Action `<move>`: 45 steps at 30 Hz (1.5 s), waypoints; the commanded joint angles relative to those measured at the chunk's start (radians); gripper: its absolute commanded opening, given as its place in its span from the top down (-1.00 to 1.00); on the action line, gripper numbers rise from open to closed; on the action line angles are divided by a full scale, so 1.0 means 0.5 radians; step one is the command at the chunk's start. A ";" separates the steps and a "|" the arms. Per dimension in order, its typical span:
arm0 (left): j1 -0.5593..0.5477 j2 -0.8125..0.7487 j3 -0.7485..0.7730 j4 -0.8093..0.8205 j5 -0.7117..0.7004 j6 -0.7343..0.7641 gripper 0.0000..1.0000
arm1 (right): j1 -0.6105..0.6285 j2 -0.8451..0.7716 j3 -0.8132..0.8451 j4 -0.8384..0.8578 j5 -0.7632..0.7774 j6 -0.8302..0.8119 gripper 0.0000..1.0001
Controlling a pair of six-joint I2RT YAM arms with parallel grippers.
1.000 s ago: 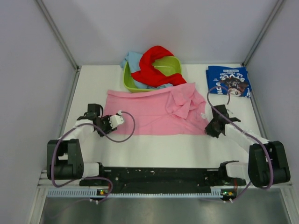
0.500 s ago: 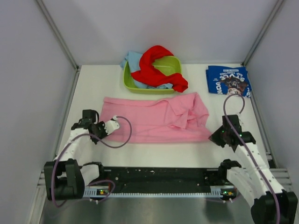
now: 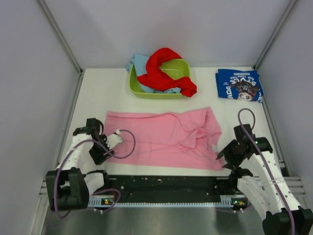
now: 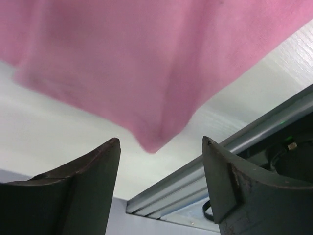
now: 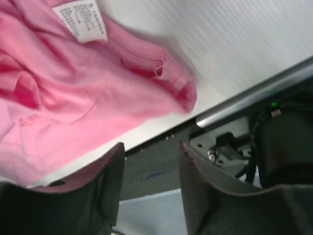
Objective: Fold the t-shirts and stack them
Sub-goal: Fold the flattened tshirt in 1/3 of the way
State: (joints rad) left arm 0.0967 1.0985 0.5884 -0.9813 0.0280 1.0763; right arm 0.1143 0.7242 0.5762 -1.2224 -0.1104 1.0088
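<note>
Pink t-shirt [image 3: 156,139] spread across middle of white table [image 3: 98,93], left half mostly flat, right half rumpled with folds and a bunched sleeve, near hem close to table's front edge. Next in size, lime green tub [image 3: 151,94] at far centre of table, just beyond pink t-shirt, not touching it as far as visible. Red t-shirt [image 3: 161,68] heaped in tub, spilling over its right rim. Navy t-shirt [image 3: 239,85] with cartoon print and white lettering, folded, far right corner, well apart from pink one. Light blue t-shirt [image 3: 137,62] crumpled under red one, hanging over tub's far left side. Left gripper [image 3: 115,139] low at pink t-shirt's left edge; in wrist view [image 4: 159,144] jaws wide apart, cloth corner just beyond tips, nothing pinched. Right gripper [image 3: 218,152] at pink t-shirt's near right corner; in wrist view [image 5: 150,147] jaws parted, nothing between, cloth edge just beyond. Smallest: white label [image 5: 78,22] on pink cloth, printing too small to read.
</note>
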 commanded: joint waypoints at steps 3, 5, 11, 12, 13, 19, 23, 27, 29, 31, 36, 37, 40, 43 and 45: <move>-0.086 0.064 0.742 -0.264 0.433 -0.072 -0.49 | -0.023 0.101 0.706 -0.228 0.407 -0.342 -0.23; -0.278 0.092 0.958 -0.271 0.771 -0.143 -0.48 | -0.020 0.104 0.777 0.032 0.314 -0.547 -0.20; -1.140 0.508 1.262 0.170 1.300 -0.612 -0.12 | -0.020 0.202 0.150 1.161 -0.634 -0.343 0.74; -1.284 0.588 1.293 0.247 1.288 -0.649 -0.12 | -0.020 0.226 0.069 1.263 -0.641 -0.306 0.88; -1.404 0.653 1.317 0.345 1.279 -0.704 -0.15 | -0.020 0.257 -0.001 1.373 -0.644 -0.303 1.00; -1.908 1.100 1.446 0.851 1.328 -0.931 -0.44 | -0.023 0.594 -0.241 1.703 -0.608 -0.468 1.00; -2.135 1.349 1.578 1.073 1.181 -1.039 -0.50 | -0.029 0.751 -0.385 1.702 -0.504 -0.438 1.00; -2.230 1.555 1.685 1.137 1.003 -1.067 -0.50 | -0.032 0.715 -0.459 1.699 -0.335 -0.379 1.00; -2.258 1.644 1.731 1.168 0.862 -1.070 -0.50 | -0.035 0.717 -0.483 1.693 -0.307 -0.361 1.00; -2.286 1.727 1.784 1.153 0.736 -1.012 -0.45 | -0.038 0.727 -0.481 1.681 -0.295 -0.358 1.00; -2.298 1.798 1.793 1.156 0.536 -0.920 -0.29 | -0.051 0.702 -0.471 1.656 -0.270 -0.352 1.00; -2.295 1.798 1.781 1.159 0.494 -0.901 -0.25 | -0.057 0.702 -0.465 1.653 -0.270 -0.355 1.00; -2.295 1.807 1.759 1.196 0.334 -0.858 0.06 | -0.072 0.702 -0.456 1.629 -0.261 -0.361 1.00; -2.295 1.807 1.771 1.190 0.184 -0.858 0.59 | -0.090 0.699 -0.456 1.610 -0.239 -0.361 1.00; -2.286 1.785 1.772 1.183 0.119 -0.898 0.84 | -0.100 0.699 -0.462 1.601 -0.221 -0.370 1.00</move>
State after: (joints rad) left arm -1.0481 2.0117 1.4570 -0.4175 0.1970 0.6304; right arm 0.0917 1.0801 0.3664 -0.4038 -0.3332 0.8345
